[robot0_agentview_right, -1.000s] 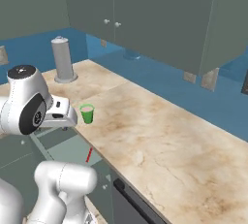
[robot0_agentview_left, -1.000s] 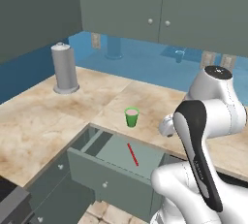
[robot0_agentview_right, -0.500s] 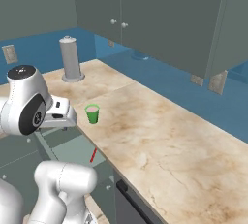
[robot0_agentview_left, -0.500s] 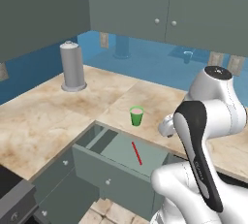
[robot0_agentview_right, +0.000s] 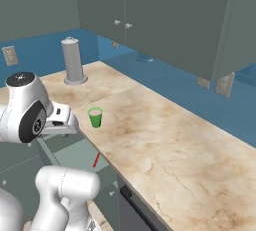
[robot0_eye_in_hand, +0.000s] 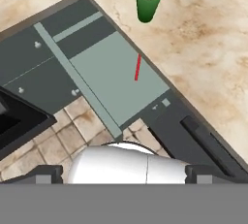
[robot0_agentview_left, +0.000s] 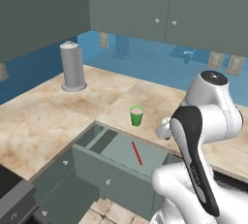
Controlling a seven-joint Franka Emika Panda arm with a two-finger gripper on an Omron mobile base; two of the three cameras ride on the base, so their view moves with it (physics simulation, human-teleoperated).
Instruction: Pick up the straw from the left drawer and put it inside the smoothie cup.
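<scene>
The left drawer (robot0_agentview_left: 107, 178) stands pulled open below the counter edge. The red straw (robot0_agentview_left: 137, 153) lies flat on its grey-green floor, toward the right side, and shows too in the right base view (robot0_agentview_right: 95, 160) and the hand view (robot0_eye_in_hand: 137, 67). The green smoothie cup (robot0_agentview_left: 136, 116) with pink contents stands upright on the counter just behind the drawer (robot0_eye_in_hand: 106, 75); the hand view has the cup (robot0_eye_in_hand: 148, 0) at its top. My gripper (robot0_eye_in_hand: 123, 174) hangs high above the drawer, open and with nothing between its fingers, well apart from the straw.
A tall grey canister (robot0_agentview_left: 72, 66) stands at the back left of the marble counter (robot0_agentview_left: 43, 116). Grey-green upper cabinets (robot0_agentview_left: 160, 5) hang over the blue backsplash. A dark appliance front (robot0_eye_in_hand: 203, 145) lies right of the drawer, tiled floor (robot0_eye_in_hand: 72, 126) below.
The whole picture has shifted, so the base and its cameras have moved along the counter. The arm's pose has changed slightly; straw and cup lie as before.
</scene>
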